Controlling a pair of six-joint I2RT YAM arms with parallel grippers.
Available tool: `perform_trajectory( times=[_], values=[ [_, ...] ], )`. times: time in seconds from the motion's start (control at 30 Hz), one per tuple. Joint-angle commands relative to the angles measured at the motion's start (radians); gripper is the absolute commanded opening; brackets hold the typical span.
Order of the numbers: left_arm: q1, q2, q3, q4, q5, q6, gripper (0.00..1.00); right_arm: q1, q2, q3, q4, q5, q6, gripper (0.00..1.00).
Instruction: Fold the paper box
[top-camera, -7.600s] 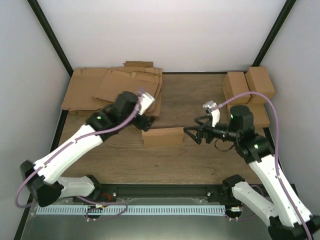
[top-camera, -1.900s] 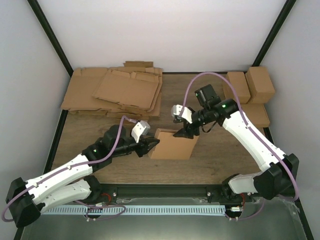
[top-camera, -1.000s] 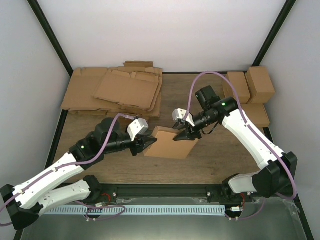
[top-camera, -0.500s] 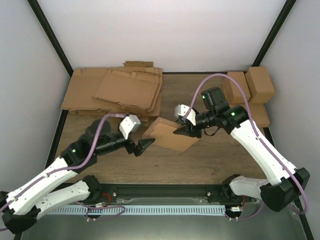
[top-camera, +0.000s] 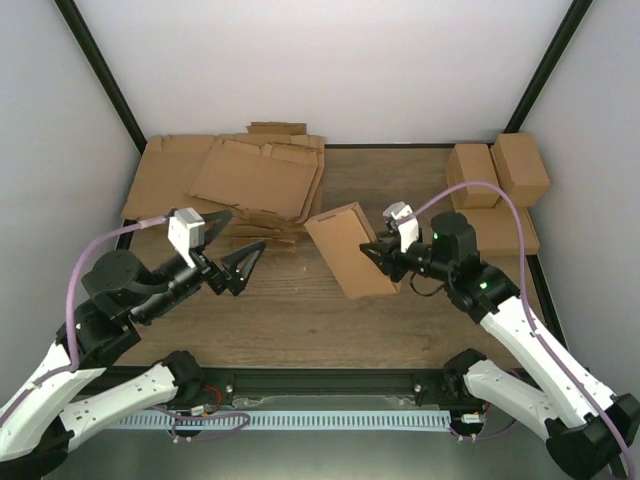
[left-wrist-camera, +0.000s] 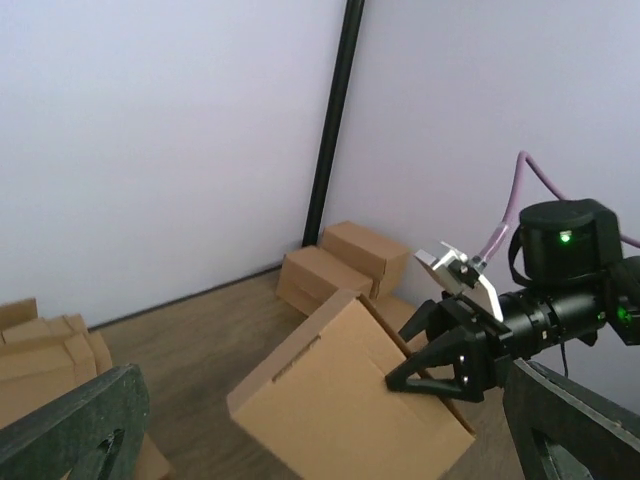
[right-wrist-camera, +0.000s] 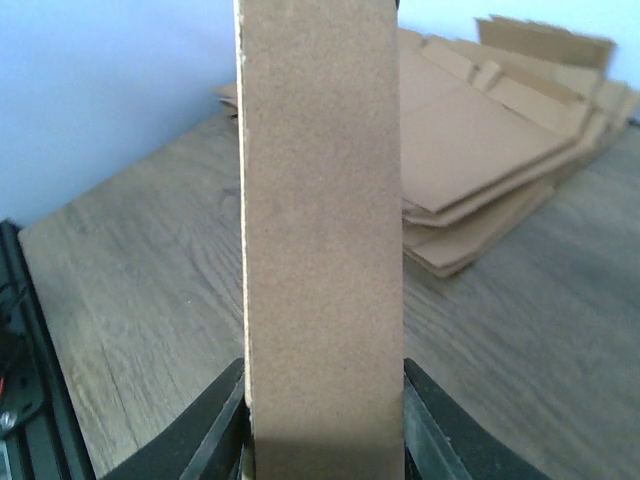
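Half a second earlier the left gripper (top-camera: 243, 232) sits just beside the left corner of the paper box (top-camera: 350, 250). Now it has drawn back to the left, well apart from the box, and its 2 black fingers stand wide apart with nothing between them. The box has also turned: its long side runs from upper left to lower right across the middle of the table (top-camera: 300, 320), steeper than before. The right arm has folded lower, with its elbow farther from the table's front edge.

The right gripper (top-camera: 378, 262) alone holds the box, its 2 fingers clamped on the narrow right-hand end. The right wrist view shows 1 finger pressed on each side of a tall, narrow face. Whether the lowest corner touches the wood, I cannot tell.

The box is plain brown cardboard, matte and faintly grainy, closed into a shallow rectangular block with crisp edges. The left wrist view shows a thin slot cut in 1 side face. The table is wood-grain board in a grey-brown tone. A loose pile of flat cardboard sheets (top-camera: 240, 180) lies at the far left, its notched flaps overhanging. Several finished boxes (top-camera: 495, 175) sit together at the far right. A purple cable (top-camera: 110, 245) arcs over each white arm.
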Motion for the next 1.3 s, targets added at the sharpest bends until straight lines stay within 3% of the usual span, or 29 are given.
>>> perform_trajectory(
  times=[0.0, 0.1, 0.23, 0.43, 0.6, 0.77, 1.0, 1.17, 1.27],
  values=[
    [-0.001, 0.019, -0.063, -0.016, 0.003, -0.071, 1.00, 0.006, -0.065, -0.089, 0.165, 0.171, 0.342, 0.22],
    [-0.002, 0.034, -0.118, 0.019, 0.027, -0.158, 1.00, 0.007, -0.064, -0.066, 0.099, 0.296, 0.323, 0.22],
    [-0.002, 0.044, -0.191, 0.068, 0.090, -0.220, 1.00, 0.007, -0.083, -0.033, 0.021, 0.430, 0.031, 0.24],
    [-0.003, 0.050, -0.239, 0.106, 0.128, -0.232, 1.00, 0.006, -0.084, -0.065, 0.130, 0.482, -0.482, 0.26],
    [0.001, 0.103, -0.216, 0.070, 0.080, -0.305, 1.00, 0.008, -0.031, -0.059, 0.228, 0.507, -0.697, 0.25],
    [0.046, 0.185, -0.188, 0.010, 0.012, -0.565, 1.00, 0.091, -0.045, -0.131, 0.253, 0.521, -0.854, 0.25],
    [0.310, 0.334, -0.251, 0.176, 0.474, -1.036, 1.00, 0.247, -0.124, -0.283, 0.412, 0.608, -0.970, 0.26],
    [0.334, 0.366, -0.280, 0.326, 0.552, -1.372, 1.00, 0.301, -0.101, -0.285, 0.429, 0.643, -1.004, 0.26],
    [0.325, 0.427, -0.267, 0.297, 0.630, -1.534, 1.00, 0.332, -0.095, -0.298, 0.464, 0.646, -1.037, 0.27]
  ],
)
